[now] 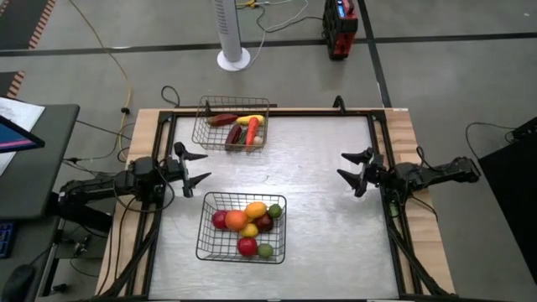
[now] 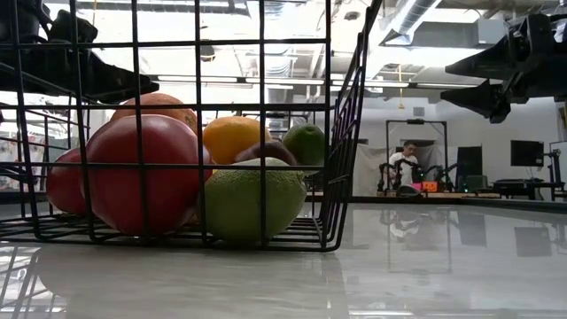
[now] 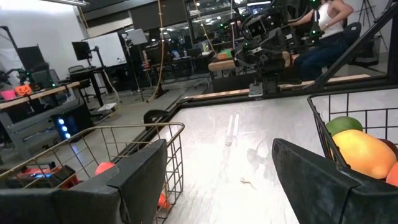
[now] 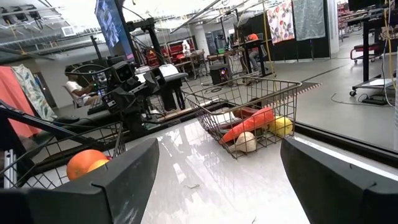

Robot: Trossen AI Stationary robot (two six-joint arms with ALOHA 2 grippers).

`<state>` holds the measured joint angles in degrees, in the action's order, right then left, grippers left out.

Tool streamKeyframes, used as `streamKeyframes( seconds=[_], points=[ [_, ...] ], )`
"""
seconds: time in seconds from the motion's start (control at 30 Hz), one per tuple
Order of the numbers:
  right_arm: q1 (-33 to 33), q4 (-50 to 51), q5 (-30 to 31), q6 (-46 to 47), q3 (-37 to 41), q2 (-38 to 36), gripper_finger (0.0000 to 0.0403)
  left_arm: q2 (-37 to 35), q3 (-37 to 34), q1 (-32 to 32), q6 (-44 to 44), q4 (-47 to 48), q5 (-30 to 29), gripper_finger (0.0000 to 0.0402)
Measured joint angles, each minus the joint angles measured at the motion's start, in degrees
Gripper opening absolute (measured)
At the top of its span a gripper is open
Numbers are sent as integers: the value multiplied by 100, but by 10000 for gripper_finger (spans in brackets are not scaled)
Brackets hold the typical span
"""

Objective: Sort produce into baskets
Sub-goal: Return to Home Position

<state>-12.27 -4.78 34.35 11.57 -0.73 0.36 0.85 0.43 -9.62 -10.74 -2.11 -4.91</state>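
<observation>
Round-fruit basket (image 1: 210, 247) sits nearest, long-produce basket (image 1: 205, 127) behind, white fan (image 1: 232, 33) beyond table (image 1: 323, 197)

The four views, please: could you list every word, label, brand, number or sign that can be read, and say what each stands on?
None: no text can be read in any view.
Produce and wire baskets: no labels or stickers show.
White board in the left wrist view: marks too blurred to read.
Blue hanging screen in the right wrist view: too blurred to read.
Papers beside the table in the high view: too small to read.
</observation>
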Motion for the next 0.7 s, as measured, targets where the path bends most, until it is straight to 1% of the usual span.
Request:
streamKeyframes(
  seconds=[0.7],
  points=[
    [0, 2, -2, 0, -2, 0, 363, 2, 0, -1, 0, 0, 0, 279]
  ],
)
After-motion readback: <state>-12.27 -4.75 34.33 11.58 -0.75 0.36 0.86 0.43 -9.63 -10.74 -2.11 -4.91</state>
